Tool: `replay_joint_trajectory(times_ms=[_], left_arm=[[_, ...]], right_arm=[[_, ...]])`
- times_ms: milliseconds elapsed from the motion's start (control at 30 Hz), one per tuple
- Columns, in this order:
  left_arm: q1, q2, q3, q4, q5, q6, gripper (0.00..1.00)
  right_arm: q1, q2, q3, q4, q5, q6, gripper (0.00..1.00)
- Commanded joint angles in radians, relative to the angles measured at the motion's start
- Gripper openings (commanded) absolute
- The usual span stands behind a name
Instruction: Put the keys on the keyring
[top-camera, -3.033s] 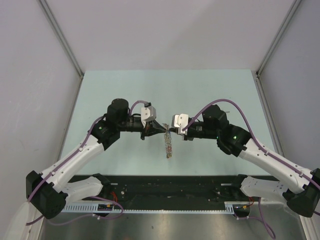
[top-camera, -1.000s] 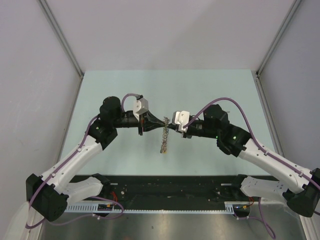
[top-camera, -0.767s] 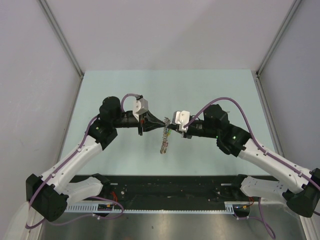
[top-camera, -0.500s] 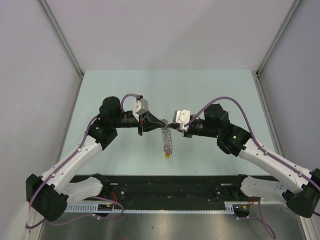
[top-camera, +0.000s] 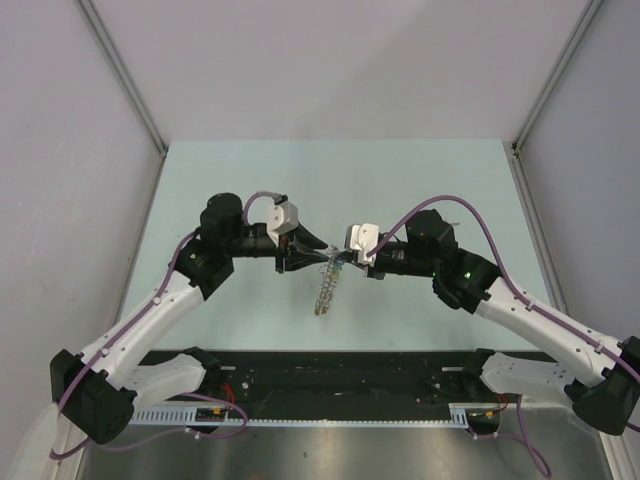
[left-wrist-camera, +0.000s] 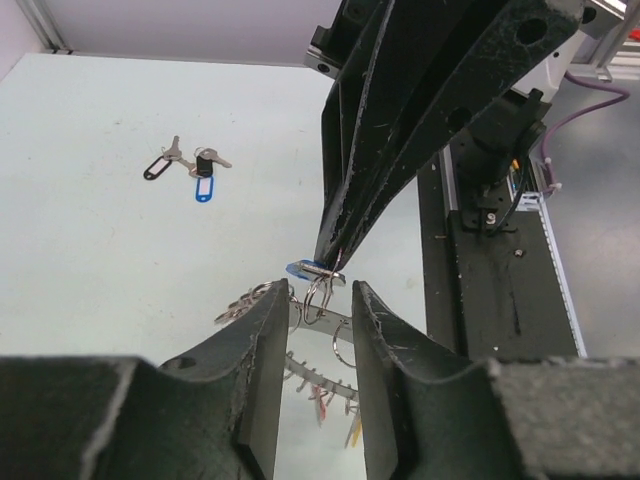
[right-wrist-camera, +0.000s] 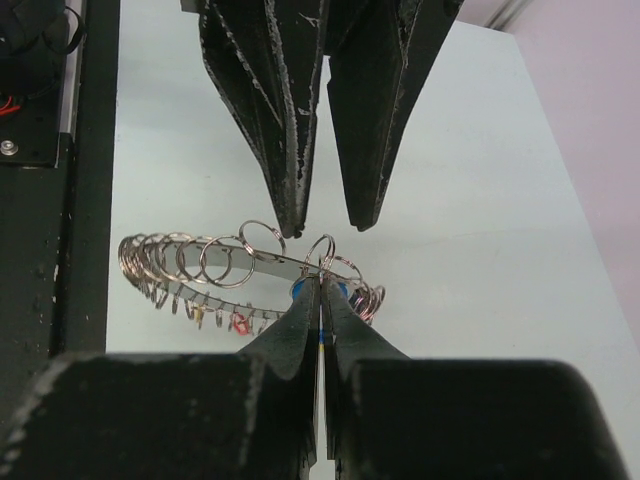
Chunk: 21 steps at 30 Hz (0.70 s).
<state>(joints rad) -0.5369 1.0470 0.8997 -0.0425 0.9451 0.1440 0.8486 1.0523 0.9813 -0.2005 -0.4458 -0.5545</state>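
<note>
The keyring (top-camera: 324, 288), a silver wire ring strung with many small rings and coloured tags, hangs in the air between my two grippers. My right gripper (right-wrist-camera: 321, 285) is shut on it at a blue tag (left-wrist-camera: 305, 268), pinching the small rings there. My left gripper (left-wrist-camera: 318, 300) is open, one finger (left-wrist-camera: 265, 340) on each side of the keyring's (left-wrist-camera: 320, 322) top without touching it. The left fingertips (right-wrist-camera: 292, 222) show apart just above the keyring (right-wrist-camera: 200, 262) in the right wrist view. Loose keys (left-wrist-camera: 190, 165) with black and blue tags lie on the table further off.
The pale green table (top-camera: 420, 170) is walled by white panels at the back and both sides. A black rail (top-camera: 330, 370) with cables runs along the near edge, by the arm bases. The right arm's body (left-wrist-camera: 450, 90) fills the upper middle of the left wrist view.
My left gripper has opened and let go of the keyring. The right gripper shut on it, and its lower end has swung a little to the left.
</note>
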Motion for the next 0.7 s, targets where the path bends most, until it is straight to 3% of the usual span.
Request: replay_joint_trajectory(times_ms=[0, 300, 667], left_arm=[[0.003, -0.007, 0.065, -0.108, -0.005, 0.114, 0.38], [0.002, 0.027, 0.087, -0.235, 0.038, 0.293, 0.39], [0.002, 0.070, 0.107, -0.255, 0.098, 0.287, 0.31]], right_arm=[[0.003, -0.023, 0.014, 0.056, -0.021, -0.019, 0.00], [0.007, -0.025, 0.019, 0.027, -0.040, -0.045, 0.00], [0.027, -0.006, 0.028, 0.004, -0.051, -0.059, 0.00]])
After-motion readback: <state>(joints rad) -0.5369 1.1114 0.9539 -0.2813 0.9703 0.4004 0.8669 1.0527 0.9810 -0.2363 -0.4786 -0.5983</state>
